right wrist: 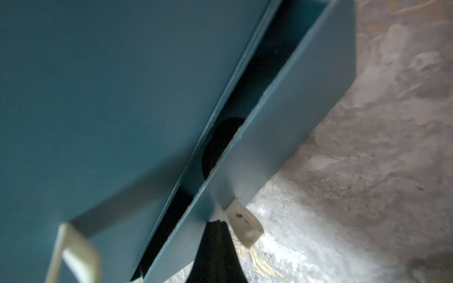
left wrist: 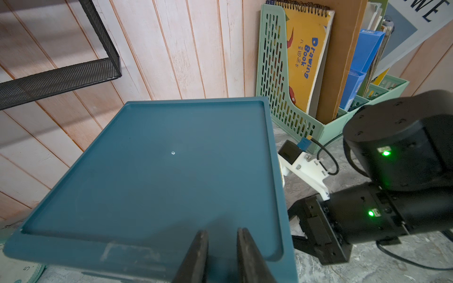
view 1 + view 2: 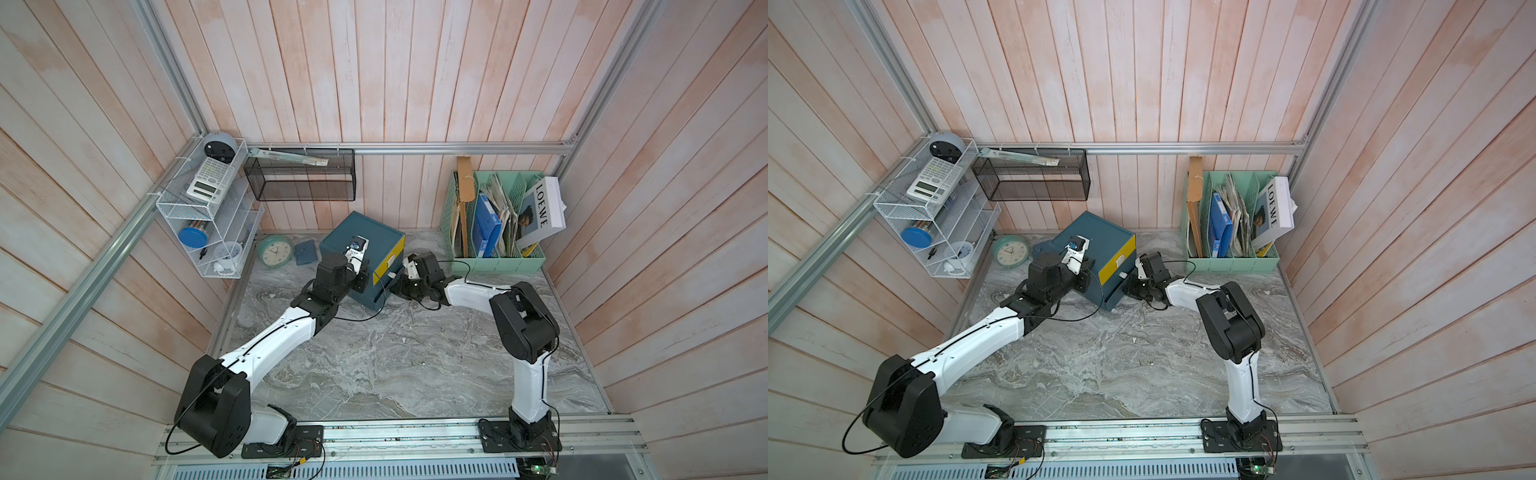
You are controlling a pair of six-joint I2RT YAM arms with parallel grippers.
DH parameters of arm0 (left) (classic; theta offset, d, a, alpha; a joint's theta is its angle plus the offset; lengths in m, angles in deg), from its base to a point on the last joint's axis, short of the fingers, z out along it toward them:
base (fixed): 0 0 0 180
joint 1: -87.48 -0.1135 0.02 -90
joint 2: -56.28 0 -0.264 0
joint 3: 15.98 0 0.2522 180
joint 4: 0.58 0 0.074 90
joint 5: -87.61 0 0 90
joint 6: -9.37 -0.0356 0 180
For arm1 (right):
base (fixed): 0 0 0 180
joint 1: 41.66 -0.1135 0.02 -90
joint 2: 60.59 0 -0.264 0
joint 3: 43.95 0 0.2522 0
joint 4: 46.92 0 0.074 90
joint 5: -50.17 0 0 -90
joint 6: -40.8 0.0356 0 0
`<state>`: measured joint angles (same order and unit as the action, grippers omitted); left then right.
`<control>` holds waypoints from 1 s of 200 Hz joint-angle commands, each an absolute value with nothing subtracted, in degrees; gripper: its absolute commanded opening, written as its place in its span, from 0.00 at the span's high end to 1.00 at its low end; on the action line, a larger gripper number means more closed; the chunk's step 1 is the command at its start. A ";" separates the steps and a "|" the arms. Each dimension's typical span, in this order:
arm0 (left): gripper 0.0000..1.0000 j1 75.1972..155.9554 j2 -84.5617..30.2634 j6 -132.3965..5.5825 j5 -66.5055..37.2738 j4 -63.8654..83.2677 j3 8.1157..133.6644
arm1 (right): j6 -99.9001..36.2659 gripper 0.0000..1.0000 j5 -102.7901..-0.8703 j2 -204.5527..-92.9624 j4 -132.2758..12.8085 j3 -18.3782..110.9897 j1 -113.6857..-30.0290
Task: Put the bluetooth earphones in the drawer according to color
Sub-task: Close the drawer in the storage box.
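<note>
The drawer (image 3: pixel 361 249) is a dark teal cabinet with a yellow top front (image 3: pixel 389 258), standing at the back of the marble table in both top views (image 3: pixel 1096 249). Its lowest drawer (image 1: pixel 282 117) stands pulled out by a narrow gap. In that gap a dark round shape shows, like a black earphone case (image 1: pixel 219 144). No other earphones are in view. My right gripper (image 1: pixel 217 222) is shut, its tips touching that drawer's front beside the white handle (image 1: pixel 244 227). My left gripper (image 2: pixel 221 231) rests on the cabinet top's near edge (image 2: pixel 152 171), its jaws a little apart and empty.
A mint clock (image 3: pixel 274 250) and a small blue case (image 3: pixel 305 252) lie left of the cabinet. A mint file rack (image 3: pixel 494 224) with books stands at the back right. A white wire shelf (image 3: pixel 208 216) and a black mesh basket (image 3: pixel 301 174) hang on the walls.
</note>
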<state>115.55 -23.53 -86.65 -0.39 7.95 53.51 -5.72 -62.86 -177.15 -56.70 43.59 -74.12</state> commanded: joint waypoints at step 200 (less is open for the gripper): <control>0.73 115.87 -20.21 -86.08 0.91 10.32 53.62 | -6.75 1.00 -65.03 -177.01 -55.78 45.15 -74.00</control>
